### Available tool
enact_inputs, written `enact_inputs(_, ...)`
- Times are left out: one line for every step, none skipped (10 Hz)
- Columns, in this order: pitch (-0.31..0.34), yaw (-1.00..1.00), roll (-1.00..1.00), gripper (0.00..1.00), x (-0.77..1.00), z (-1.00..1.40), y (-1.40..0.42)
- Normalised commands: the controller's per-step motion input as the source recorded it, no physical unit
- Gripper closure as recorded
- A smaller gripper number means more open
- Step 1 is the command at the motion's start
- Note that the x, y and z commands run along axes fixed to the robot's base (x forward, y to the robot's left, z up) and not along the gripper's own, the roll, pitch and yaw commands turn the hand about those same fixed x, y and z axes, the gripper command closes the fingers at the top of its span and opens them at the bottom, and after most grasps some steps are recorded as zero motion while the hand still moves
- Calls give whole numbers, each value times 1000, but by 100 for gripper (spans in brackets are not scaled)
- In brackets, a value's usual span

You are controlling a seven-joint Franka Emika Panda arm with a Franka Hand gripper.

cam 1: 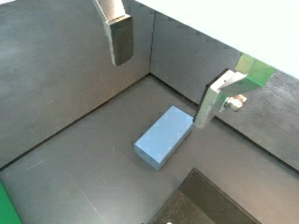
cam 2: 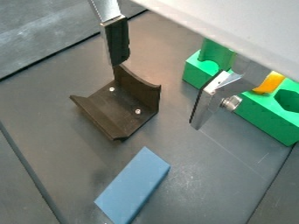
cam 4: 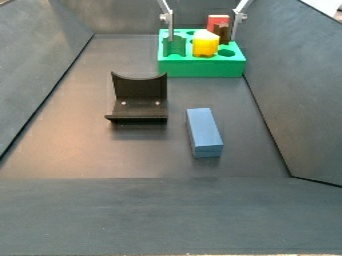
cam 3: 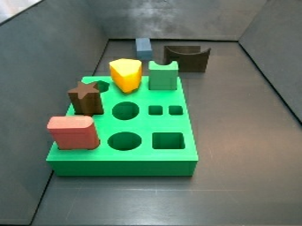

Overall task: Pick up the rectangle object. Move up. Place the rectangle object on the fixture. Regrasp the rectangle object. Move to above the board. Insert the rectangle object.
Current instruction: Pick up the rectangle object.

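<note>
slate-blue is what i'm looking at first: the rectangle object [cam 4: 203, 131] lies flat on its long face on the dark floor [cam 4: 80, 120], untouched, just beside the fixture [cam 4: 136, 99] and a little nearer the floor's open front edge in that side view. in both wrist views i'm looking down on it from well above, and the block [cam 1: 163, 136] sits below the gap between my fingers. the gripper [cam 1: 167, 70] hangs high over the floor, jaws spread wide with nothing between them; one silver finger [cam 1: 121, 37] and its partner [cam 1: 215, 98] stand well apart. in a side view i catch only the finger tips [cam 4: 167, 15] poking in at the top edge, above the board [cam 4: 201, 62]. the fixture [cam 2: 117, 105] shows its curved notch facing up in a wrist view, empty. the board [cam 3: 130, 124] stands toward the far wall from the block, carrying a red block [cam 3: 73, 132], a brown star piece [cam 3: 85, 96], a yellow piece [cam 3: 125, 74] and a green notched block [cam 3: 163, 76]. i can't see the arm itself above the fingers.
</note>
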Motion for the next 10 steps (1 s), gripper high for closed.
enact_inputs(-36, 0, -26, 0, 0, -63, 0)
enact_inputs(-73, 0, -110, 0, 0, -166, 0)
enact_inputs(-21, 69, -70, 0, 46, -574, 43)
enact_inputs(-19, 249, -56, 0, 17, -940, 157)
enact_inputs(-4, 294, -74, 0, 111, -829, 137)
enact_inputs(-27, 254, -66, 0, 0, -749, 163)
enact_inputs(-23, 251, -70, 0, 14, -783, 166)
enact_inputs(-94, 226, -181, 0, 0, -689, 191)
enact_inputs(-66, 220, -94, 0, 0, -829, 151)
enact_inputs(-139, 149, -151, 0, -143, -723, 129)
